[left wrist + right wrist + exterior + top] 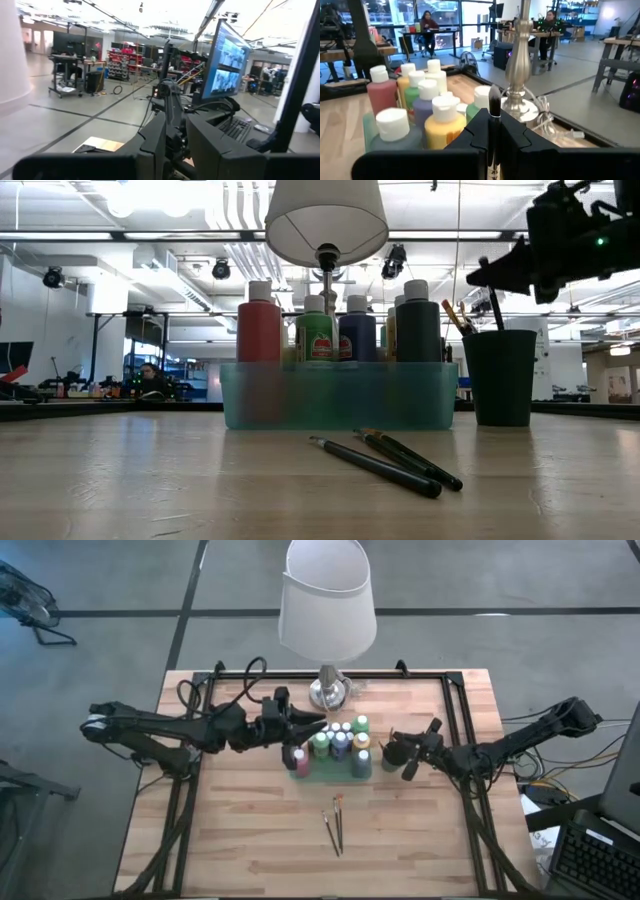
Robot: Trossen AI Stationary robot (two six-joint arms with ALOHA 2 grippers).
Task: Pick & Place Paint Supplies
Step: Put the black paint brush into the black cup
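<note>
Wooden boards of the table (240, 830) stretch under both my arms, with the white-shaded lamp (327, 600) standing at the far edge. My right gripper (494, 131) is clenched on a paintbrush (494, 107); the dark bristle tip sticks up between the two fingers in my wrist view. That gripper hovers above the dark cup (499, 376), which stands just to the right of the tray and already has other brush handles poking out. My right arm reaches in from the table's right side, roughly level, wrist toward the centre.

My left gripper (312, 724) sits over the far left corner of the bottle cluster, near the lamp base; whether its fingers hold anything I cannot tell. That arm lies stretched in from the left.

White-capped paint bottles (340, 743) in red, green, blue, yellow and dark tones stand upright, packed together in a translucent teal tray (340, 395) at mid-table. Nearer the front edge, well apart from the tray, loose paintbrushes (336, 825) lie flat side by side on the wood.
</note>
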